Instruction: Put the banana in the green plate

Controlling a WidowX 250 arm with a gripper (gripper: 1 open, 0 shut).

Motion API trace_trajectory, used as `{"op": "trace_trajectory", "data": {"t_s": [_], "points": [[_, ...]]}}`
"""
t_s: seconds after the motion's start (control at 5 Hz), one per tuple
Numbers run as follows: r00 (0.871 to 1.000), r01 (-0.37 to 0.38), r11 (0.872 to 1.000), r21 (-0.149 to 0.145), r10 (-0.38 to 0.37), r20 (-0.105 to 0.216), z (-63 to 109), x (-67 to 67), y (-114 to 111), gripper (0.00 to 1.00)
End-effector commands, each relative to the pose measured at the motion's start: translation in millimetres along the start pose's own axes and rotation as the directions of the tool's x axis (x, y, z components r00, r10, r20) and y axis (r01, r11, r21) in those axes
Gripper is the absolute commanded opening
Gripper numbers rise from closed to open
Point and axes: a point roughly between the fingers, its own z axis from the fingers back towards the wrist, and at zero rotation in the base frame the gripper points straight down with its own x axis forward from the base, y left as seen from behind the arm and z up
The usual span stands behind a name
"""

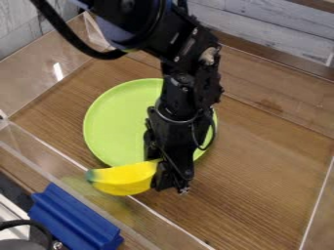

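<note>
Camera view: gripper [171, 179] clamped on banana [127, 178] at its right end, low over the table [274, 186], just off plate [117, 117] near rim. Grasp step looks done, lift not begun. Next: raise, carry back over plate centre, let go.

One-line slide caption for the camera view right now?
Gripper shut on the banana, just off the green plate rim.

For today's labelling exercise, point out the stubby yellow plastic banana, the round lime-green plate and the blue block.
stubby yellow plastic banana [127, 179], camera view, middle of its body
round lime-green plate [120, 115], camera view, bare inner surface
blue block [72, 223], camera view, top face
</note>
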Motion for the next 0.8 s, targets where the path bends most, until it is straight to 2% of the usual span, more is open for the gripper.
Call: {"op": "trace_trajectory", "data": {"t_s": [0.0,0.6], "points": [[0.997,-0.026,0.999,0.023,0.024,0.067,16.2,6.4,7.3,0.00],[0.997,-0.046,0.999,0.015,0.046,0.057,18.4,2.1,8.5,0.00]]}}
